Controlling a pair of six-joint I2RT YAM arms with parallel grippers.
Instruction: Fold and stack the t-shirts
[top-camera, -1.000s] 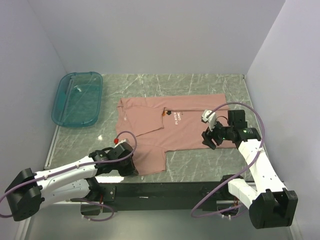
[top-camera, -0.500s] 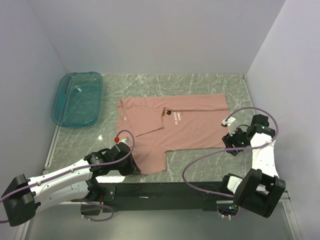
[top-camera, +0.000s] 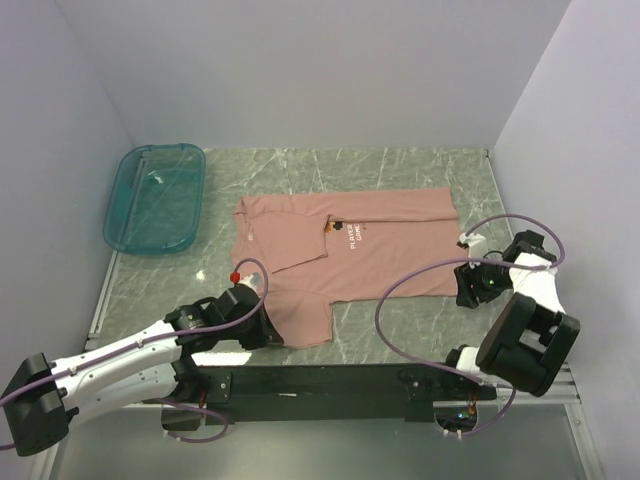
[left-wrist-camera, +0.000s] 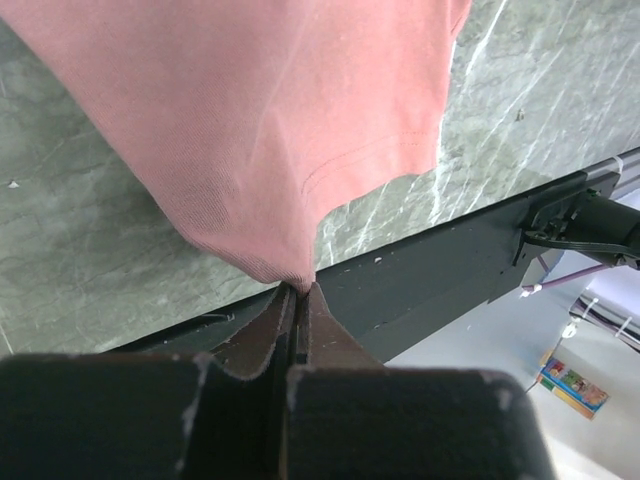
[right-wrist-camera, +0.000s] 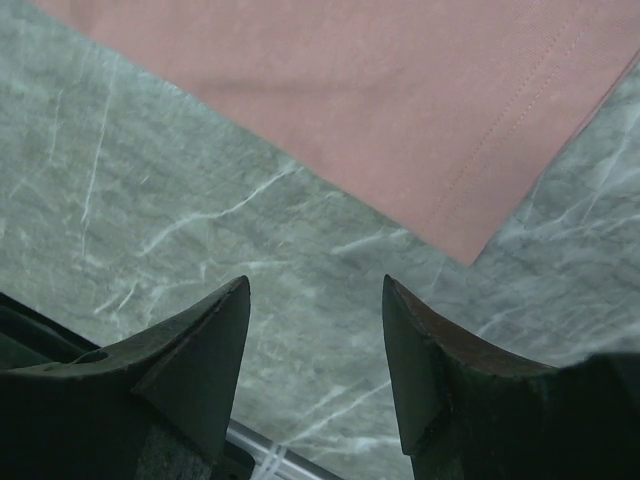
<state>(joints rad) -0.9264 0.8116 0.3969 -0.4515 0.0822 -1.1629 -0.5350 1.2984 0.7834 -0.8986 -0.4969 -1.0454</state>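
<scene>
Folding step: left gripper clamps shirt at near table edge; right gripper, jaws apart, likely must grasp its hem corner.

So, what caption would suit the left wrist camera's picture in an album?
Left gripper pinched shut on an edge of the salmon-pink t-shirt lying on the marbled table.

Soft, even light from overhead, barely a shadow on the marble table. Faint sheen on the teal bin. Wrist views crisp on the t-shirt weave; right-arm fingers up close, dark and soft-edged.
</scene>
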